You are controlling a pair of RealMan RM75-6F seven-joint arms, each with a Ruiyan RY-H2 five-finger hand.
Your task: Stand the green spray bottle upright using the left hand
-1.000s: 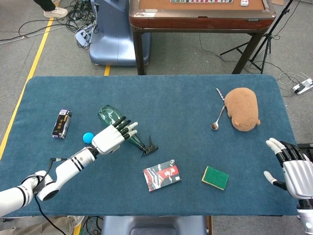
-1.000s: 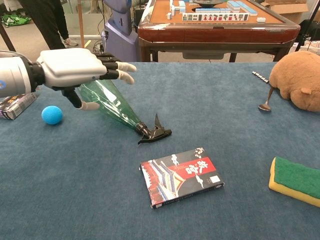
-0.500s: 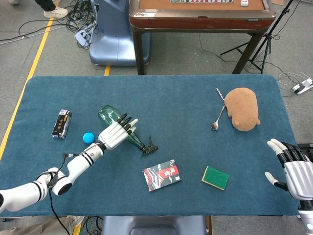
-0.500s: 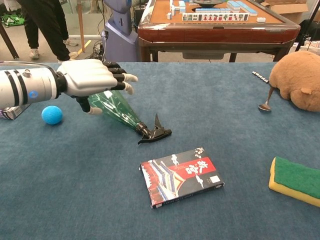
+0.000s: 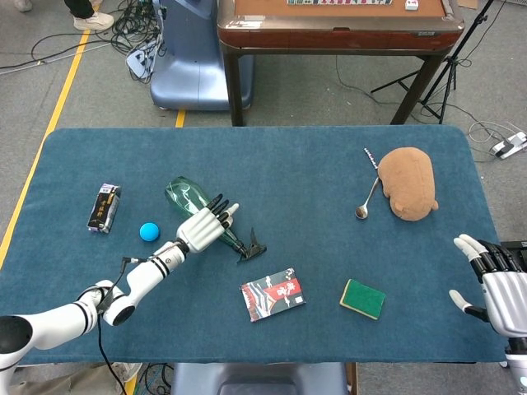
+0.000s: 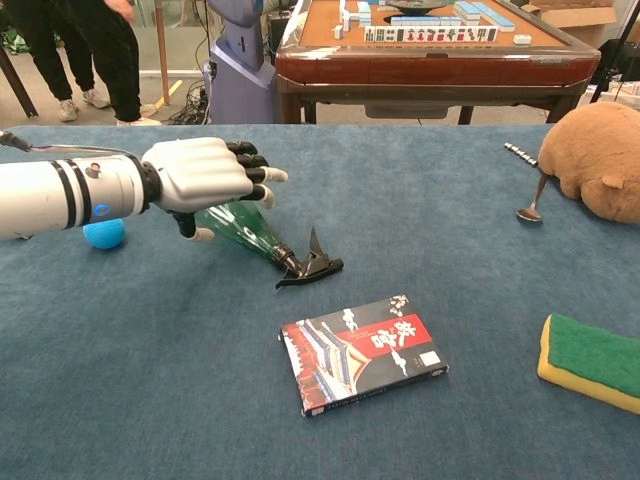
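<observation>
The green spray bottle [image 5: 183,196] lies on its side on the blue table, its black trigger head [image 5: 251,245] pointing to the front right. In the chest view the bottle [image 6: 243,229] shows below my left hand [image 6: 205,178], its nozzle [image 6: 312,263] on the cloth. My left hand [image 5: 203,225] hovers over the bottle's middle, fingers spread and holding nothing, thumb down on the near side. Whether it touches the bottle I cannot tell. At the table's right front edge my right hand [image 5: 497,280] is open and empty.
A blue ball [image 5: 148,231] and a dark packet [image 5: 104,207] lie left of the bottle. A red-and-black book [image 5: 272,294] and a green-yellow sponge [image 5: 363,298] sit in front. A spoon [image 5: 366,202] and a brown plush toy [image 5: 408,182] lie at the right.
My left hand has slid forward and lower along the bottle toward its neck, fingers still spread. The bottle has not moved. The right hand stayed almost still.
</observation>
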